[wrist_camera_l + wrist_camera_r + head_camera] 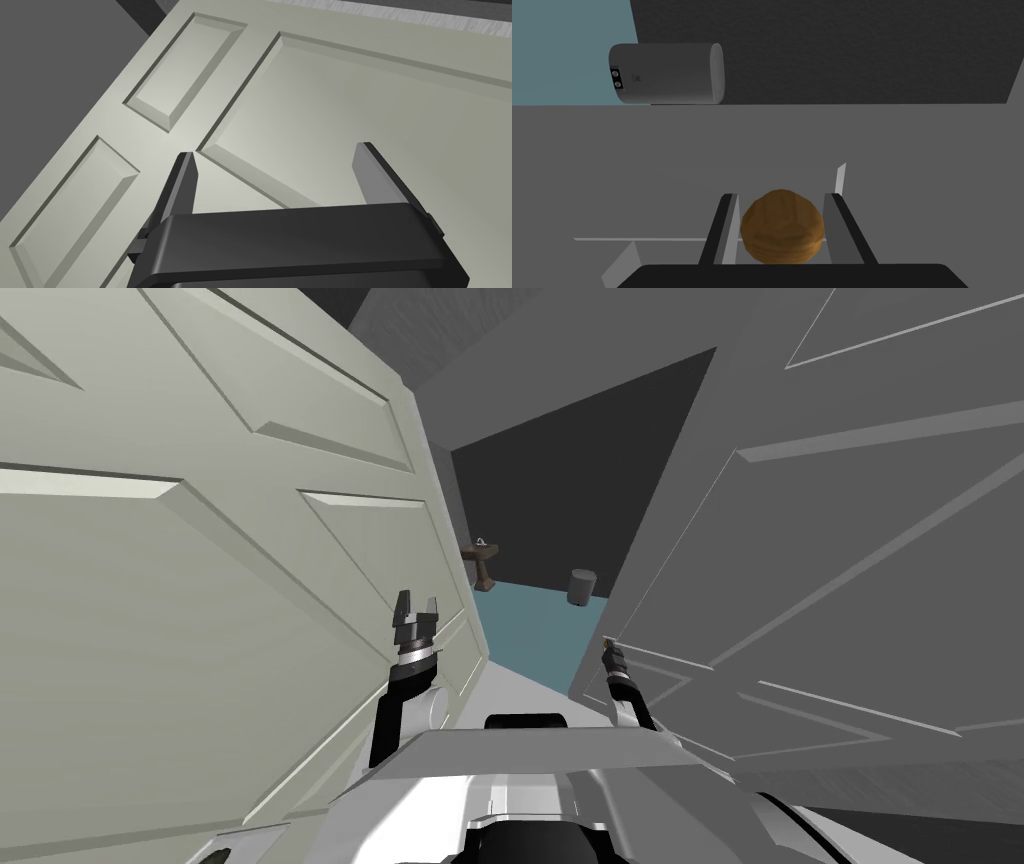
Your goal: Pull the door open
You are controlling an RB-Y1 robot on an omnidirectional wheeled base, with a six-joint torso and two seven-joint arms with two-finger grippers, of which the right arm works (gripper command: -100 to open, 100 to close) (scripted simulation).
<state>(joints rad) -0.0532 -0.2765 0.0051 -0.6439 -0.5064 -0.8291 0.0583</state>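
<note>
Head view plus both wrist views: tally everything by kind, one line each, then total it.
Doors: 2, off-white door and grey door
Tools: 2, left tool open, right tool shut
Knobs: 1, brown knob between the right tool's fingers
Sinks: 1, pedestal sink
Cylinders: 1, grey cylinder
Total: 7

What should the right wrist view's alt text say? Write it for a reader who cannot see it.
The right tool is shut on a round brown door knob, its two fingers pressing the knob's sides in front of a flat grey door. Beyond the door's edge, a grey cylinder sits where a blue-green floor meets a dark wall.
</note>
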